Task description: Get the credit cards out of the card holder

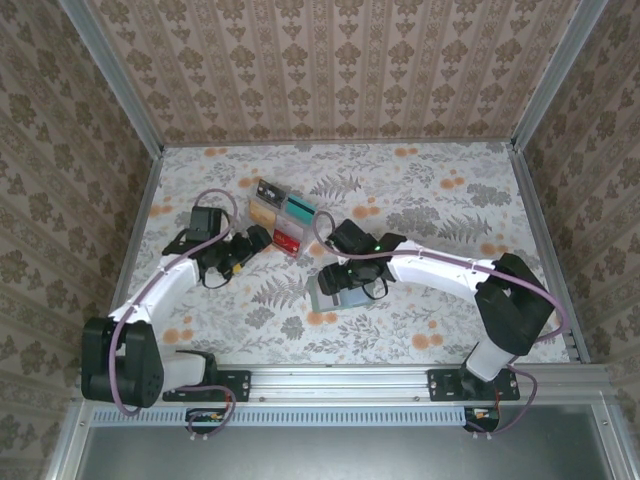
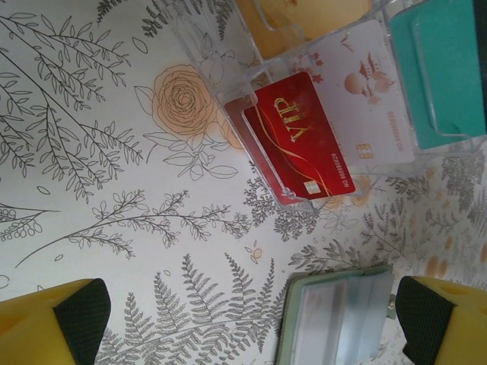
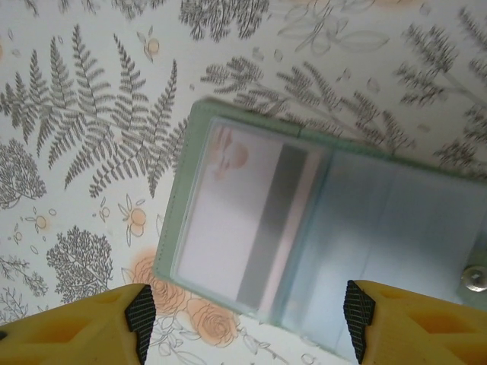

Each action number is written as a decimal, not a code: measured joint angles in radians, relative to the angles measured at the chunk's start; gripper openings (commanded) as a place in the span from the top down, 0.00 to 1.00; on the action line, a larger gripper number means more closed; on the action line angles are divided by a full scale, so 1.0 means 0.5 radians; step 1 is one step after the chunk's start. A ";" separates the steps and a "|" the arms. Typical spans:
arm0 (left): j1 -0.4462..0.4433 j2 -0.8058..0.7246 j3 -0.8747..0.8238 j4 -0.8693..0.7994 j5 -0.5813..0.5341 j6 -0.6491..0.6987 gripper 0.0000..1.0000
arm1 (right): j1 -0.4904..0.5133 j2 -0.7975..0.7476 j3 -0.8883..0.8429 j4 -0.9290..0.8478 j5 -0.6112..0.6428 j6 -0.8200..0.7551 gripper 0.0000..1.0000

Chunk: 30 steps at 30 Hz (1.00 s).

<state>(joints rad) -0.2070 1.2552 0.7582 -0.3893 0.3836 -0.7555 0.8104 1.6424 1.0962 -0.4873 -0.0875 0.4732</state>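
The card holder (image 3: pixel 380 228) lies open and flat on the floral table, grey-green with a paler blue-grey lining. Its left clear pocket holds one of the credit cards (image 3: pixel 236 220), pale with a dark stripe. My right gripper (image 3: pixel 247 327) hovers open just above the holder's near edge, with nothing between its fingers. In the top view the right gripper (image 1: pixel 350 285) partly covers the card holder (image 1: pixel 326 298). My left gripper (image 1: pixel 245 255) stands wide open to the left of it and of the tray. The left wrist view shows the left gripper (image 2: pixel 251 319) over bare table beside the holder's corner (image 2: pixel 335 319).
A clear plastic compartment tray (image 1: pixel 283 215) stands behind the left gripper. It holds a red VIP card (image 2: pixel 300 137), a white card (image 2: pixel 365 99), a teal card (image 2: pixel 449 68) and an orange one (image 2: pixel 304 15). Metal rails and patterned walls bound the table.
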 measured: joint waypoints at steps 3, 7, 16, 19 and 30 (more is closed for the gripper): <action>-0.021 0.036 0.002 0.000 -0.013 0.001 0.00 | 0.047 0.054 0.005 -0.025 0.065 0.053 0.39; -0.031 0.067 0.006 0.000 -0.027 0.002 0.00 | 0.093 0.205 0.031 -0.097 0.156 0.095 0.42; -0.046 0.136 0.039 0.007 -0.037 0.003 0.00 | 0.109 0.316 0.052 -0.140 0.237 0.171 0.43; -0.047 0.142 0.054 0.002 -0.044 0.015 0.00 | 0.109 0.337 0.065 -0.140 0.240 0.209 0.45; -0.159 0.149 0.072 -0.011 -0.051 0.031 0.01 | 0.072 0.354 0.047 -0.121 0.275 0.322 0.64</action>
<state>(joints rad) -0.2867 1.3296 0.7940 -0.3950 0.3580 -0.7399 0.8467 1.8194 1.1194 -0.5476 0.0498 0.6342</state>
